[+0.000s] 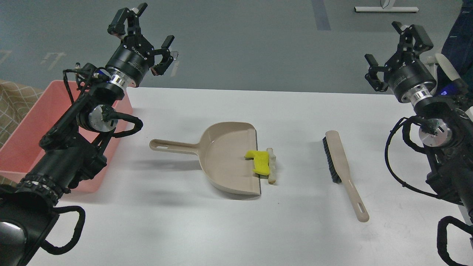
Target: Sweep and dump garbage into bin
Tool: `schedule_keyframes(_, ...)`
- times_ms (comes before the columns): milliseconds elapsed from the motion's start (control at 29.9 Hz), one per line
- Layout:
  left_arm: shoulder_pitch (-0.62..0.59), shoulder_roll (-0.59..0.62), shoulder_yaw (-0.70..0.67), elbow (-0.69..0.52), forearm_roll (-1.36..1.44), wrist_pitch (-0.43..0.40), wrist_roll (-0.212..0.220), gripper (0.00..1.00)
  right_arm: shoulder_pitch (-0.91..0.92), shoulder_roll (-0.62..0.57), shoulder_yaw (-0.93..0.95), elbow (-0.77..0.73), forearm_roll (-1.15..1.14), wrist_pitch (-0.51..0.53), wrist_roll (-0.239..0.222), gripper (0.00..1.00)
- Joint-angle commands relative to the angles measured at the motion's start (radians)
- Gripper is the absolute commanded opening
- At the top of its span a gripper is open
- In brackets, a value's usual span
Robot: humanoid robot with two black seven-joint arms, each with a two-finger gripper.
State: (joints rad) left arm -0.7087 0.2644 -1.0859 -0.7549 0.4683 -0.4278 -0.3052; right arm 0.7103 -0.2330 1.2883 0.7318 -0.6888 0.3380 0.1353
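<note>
Yellow foam chunk (261, 162) and the off-white stick (272, 166) sit right at the dustpan (225, 157) lip — the chunk partly on it, the stick touching just outside; both look light and likely to skitter. We'd take the dustpan and the brush (342, 170) by their stiff handles. Our left gripper (146, 38) and right gripper (393, 48) hang spread and empty, the pink bin (26, 140) at far left.
</note>
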Motion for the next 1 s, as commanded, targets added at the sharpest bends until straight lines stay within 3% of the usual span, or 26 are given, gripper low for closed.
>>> schedule_keyframes(0, 0.008, 0.013, 0.09, -0.001, 0.007, 0.006, -0.096, 0.98, 0.003, -0.005, 0.0, 0.0, 0.0, 0.0, -0.002, 1.0)
schedule_keyframes(33, 0.002, 0.016, 0.128, -0.001, 0.012, 0.007, -0.167, 0.98, 0.005, -0.003, 0.0, 0.0, 0.0, 0.0, -0.002, 1.0)
schedule_keyframes(100, 0.0, 0.018, 0.15, -0.001, 0.012, 0.011, -0.183, 0.98, 0.006, -0.003, 0.0, 0.0, 0.0, 0.0, -0.002, 1.0)
schedule_keyframes(401, -0.006, 0.009, 0.138, -0.006, -0.008, 0.044, -0.183, 0.98, -0.005, -0.002, 0.0, 0.006, 0.0, 0.001, -0.002, 1.0)
schedule_keyframes(636, 0.008, 0.021, 0.161, -0.089, 0.006, 0.073, -0.183, 0.99, -0.005, -0.003, 0.0, 0.009, 0.0, 0.001, -0.002, 1.0)
schedule_keyframes(736, 0.009, 0.042, 0.173, -0.11, 0.009, 0.086, -0.163, 0.99, -0.005, -0.003, 0.0, 0.011, 0.0, 0.001, -0.002, 1.0)
schedule_keyframes(803, 0.011, 0.073, 0.19, -0.147, 0.007, 0.09, -0.141, 0.99, -0.005, -0.003, 0.0, 0.011, 0.0, 0.001, -0.002, 1.0)
schedule_keyframes(970, 0.049, 0.163, 0.244, -0.277, 0.015, 0.147, -0.135, 0.99, -0.005, -0.003, 0.0, 0.011, 0.0, 0.001, -0.002, 1.0)
